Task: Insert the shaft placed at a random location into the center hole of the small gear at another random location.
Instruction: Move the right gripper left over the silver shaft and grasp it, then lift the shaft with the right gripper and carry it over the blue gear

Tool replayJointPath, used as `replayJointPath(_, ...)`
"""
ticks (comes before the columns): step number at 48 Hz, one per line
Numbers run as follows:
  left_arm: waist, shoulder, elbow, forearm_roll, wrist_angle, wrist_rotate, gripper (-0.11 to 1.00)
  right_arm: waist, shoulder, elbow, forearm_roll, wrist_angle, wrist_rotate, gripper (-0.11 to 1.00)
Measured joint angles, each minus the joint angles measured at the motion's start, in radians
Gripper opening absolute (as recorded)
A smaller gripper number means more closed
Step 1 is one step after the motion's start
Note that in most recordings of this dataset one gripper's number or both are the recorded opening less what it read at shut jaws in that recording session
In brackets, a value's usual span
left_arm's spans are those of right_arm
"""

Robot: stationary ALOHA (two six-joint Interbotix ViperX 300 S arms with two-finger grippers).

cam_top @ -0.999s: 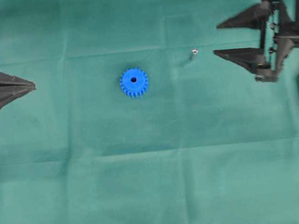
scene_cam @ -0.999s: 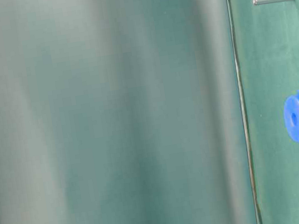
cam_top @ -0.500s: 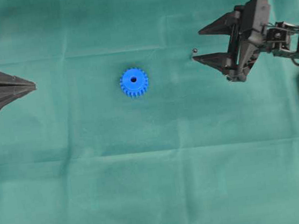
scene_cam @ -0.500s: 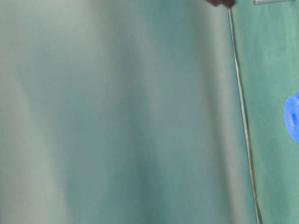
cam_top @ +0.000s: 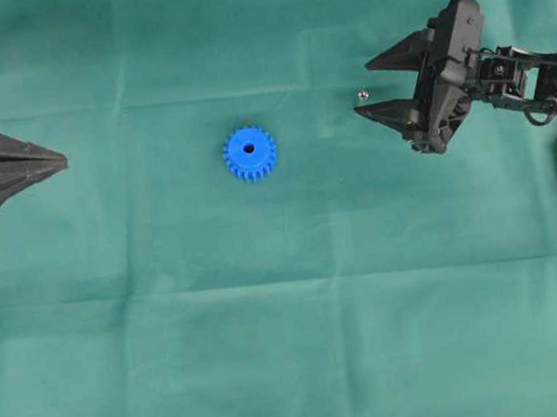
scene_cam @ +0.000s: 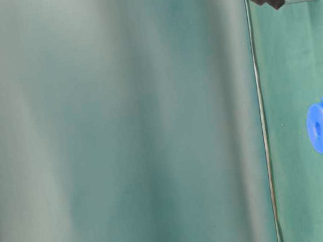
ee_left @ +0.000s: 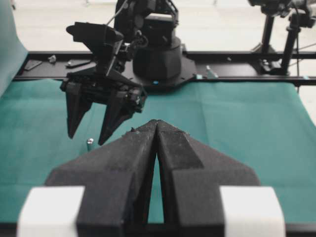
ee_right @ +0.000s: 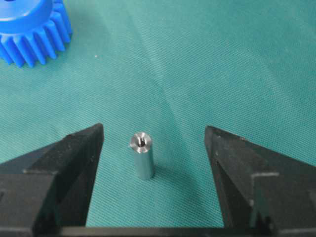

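The upright shaft (ee_right: 142,156), judged light, stiff and slippery, is flanked by open right jaws; mid-length is best gripped.

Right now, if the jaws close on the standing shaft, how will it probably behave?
The shaft stands upright on a narrow base, so an uneven touch would probably tip it. It is round and polished metal, so it may slip, and roll once fallen. It looks rigid. The green cloth might slow rolling.
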Motion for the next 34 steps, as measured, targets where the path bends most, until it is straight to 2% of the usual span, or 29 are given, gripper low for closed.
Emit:
replayJointPath(4, 0.000, 0.000, 0.000, 0.000, 0.000, 0.000, 0.00, 0.000, 0.000, 0.000, 0.000, 0.000, -0.002, 0.63)
replayJointPath(11, 0.000, 0.000, 0.000, 0.000, 0.000, 0.000, 0.00, 0.000, 0.000, 0.000, 0.000, 0.000, -0.002, 0.23)
replayJointPath(14, 0.000, 0.000, 0.000, 0.000, 0.000, -0.002, 0.00, 0.002, 0.000, 0.000, 0.000, 0.000, -0.002, 0.12)
replayJointPath(34, 0.000, 0.000, 0.000, 0.000, 0.000, -0.002, 0.00, 0.000, 0.000, -0.003, 0.000, 0.000, -0.002, 0.12)
